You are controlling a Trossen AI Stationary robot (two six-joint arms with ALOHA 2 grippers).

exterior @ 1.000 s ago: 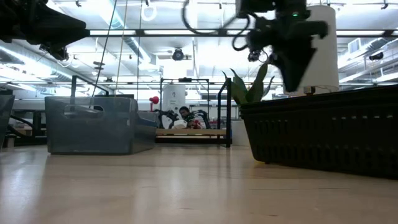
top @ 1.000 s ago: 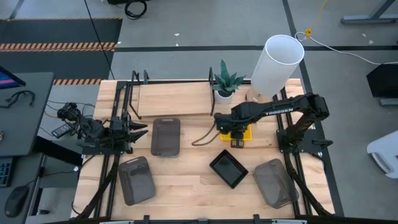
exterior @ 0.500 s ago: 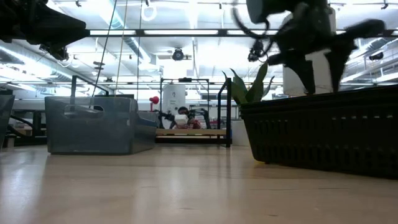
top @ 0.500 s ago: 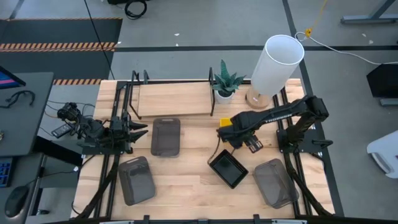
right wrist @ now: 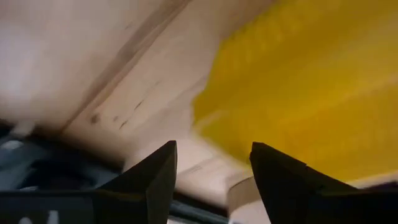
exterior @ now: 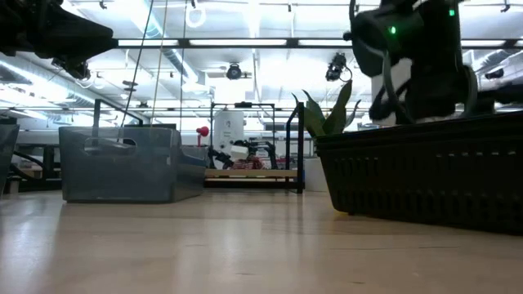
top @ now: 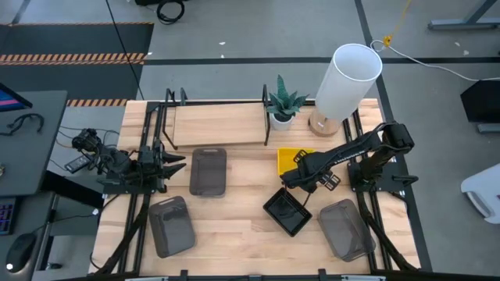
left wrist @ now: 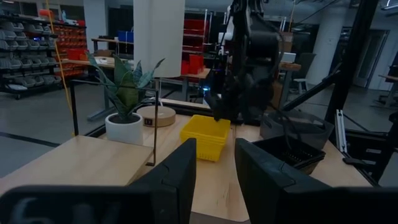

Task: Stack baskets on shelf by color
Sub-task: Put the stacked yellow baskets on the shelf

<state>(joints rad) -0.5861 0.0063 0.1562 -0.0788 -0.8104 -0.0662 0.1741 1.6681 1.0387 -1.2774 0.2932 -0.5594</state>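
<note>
Since a second ago, the right gripper, fingers spread and empty, has swung to the right side of the yellow basket. Descending blind, it could clip that rim. Left gripper waits open beside the shelf.

Wooden tabletop, shelf, three grey baskets, black basket, yellow basket, potted plant, lamp

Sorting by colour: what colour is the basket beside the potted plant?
Bright yellow basket, clearest in the left wrist view.
</note>
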